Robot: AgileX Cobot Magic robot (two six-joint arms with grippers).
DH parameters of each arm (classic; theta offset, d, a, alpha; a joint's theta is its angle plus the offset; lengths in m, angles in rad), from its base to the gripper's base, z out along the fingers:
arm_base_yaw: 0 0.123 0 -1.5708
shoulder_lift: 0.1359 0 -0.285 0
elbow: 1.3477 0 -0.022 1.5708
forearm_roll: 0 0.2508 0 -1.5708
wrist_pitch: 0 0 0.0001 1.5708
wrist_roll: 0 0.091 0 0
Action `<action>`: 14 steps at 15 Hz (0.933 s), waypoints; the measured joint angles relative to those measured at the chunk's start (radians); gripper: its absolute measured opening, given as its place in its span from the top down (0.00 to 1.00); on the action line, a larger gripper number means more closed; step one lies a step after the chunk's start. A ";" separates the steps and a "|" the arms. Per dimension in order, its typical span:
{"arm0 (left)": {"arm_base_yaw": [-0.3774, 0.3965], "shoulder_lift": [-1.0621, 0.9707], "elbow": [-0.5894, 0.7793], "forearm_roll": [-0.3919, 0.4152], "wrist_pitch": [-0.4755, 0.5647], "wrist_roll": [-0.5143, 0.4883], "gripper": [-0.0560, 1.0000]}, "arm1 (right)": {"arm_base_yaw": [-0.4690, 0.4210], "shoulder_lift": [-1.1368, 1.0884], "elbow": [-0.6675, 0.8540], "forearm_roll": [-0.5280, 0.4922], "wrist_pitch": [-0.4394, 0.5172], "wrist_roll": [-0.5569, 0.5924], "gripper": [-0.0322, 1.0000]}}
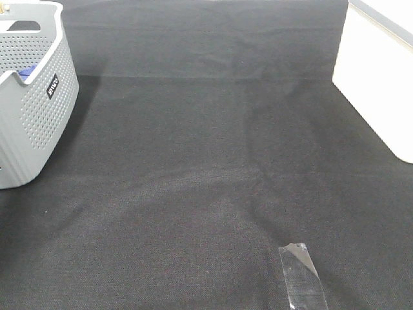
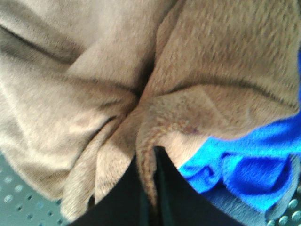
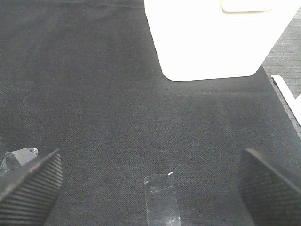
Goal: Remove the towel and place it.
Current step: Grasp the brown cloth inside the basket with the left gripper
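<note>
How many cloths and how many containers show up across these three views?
Cloths: 2 (brown towel, blue cloth)
Containers: 2 (grey basket, white box)
Total: 4

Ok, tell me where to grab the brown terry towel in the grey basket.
Pinch the raised ridge where the rust-brown terry towel bunches, coming down through the open top of the grey perforated plastic basket. The ridge is narrow enough to sit between the fingers of the left gripper, and it holds none of the small blue cloth.
</note>
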 joint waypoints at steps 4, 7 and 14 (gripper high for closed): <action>-0.073 -0.117 -0.096 -0.002 0.032 -0.051 0.95 | 0.000 0.000 0.000 0.008 -0.001 0.000 0.04; -0.130 -0.206 -0.179 -0.003 0.035 -0.109 0.95 | 0.000 0.000 0.000 0.059 -0.007 -0.002 0.04; -0.372 -0.360 -0.384 0.013 0.041 -0.168 0.95 | 0.000 0.080 -0.003 0.151 -0.009 -0.149 0.04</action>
